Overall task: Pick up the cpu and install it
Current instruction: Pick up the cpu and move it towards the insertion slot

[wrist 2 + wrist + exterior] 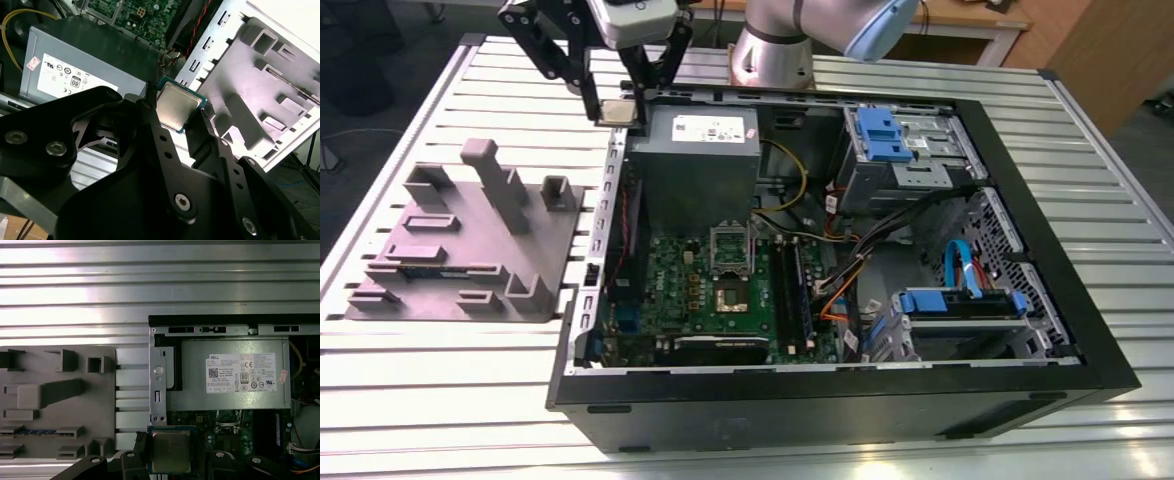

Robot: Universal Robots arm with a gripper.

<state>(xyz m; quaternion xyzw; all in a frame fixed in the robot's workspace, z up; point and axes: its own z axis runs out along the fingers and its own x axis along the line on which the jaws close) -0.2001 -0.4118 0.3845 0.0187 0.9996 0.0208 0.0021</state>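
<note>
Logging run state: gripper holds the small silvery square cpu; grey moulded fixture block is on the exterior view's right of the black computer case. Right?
No: the grey moulded fixture block is on the exterior view's left of the black computer case, as that view shows. The gripper does hold the small silvery square cpu.

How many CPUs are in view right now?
1. The cpu is clamped in the gripper, over the computer case's corner at the exterior view's upper left, beside the power supply. More could be hidden inside the case.
</note>
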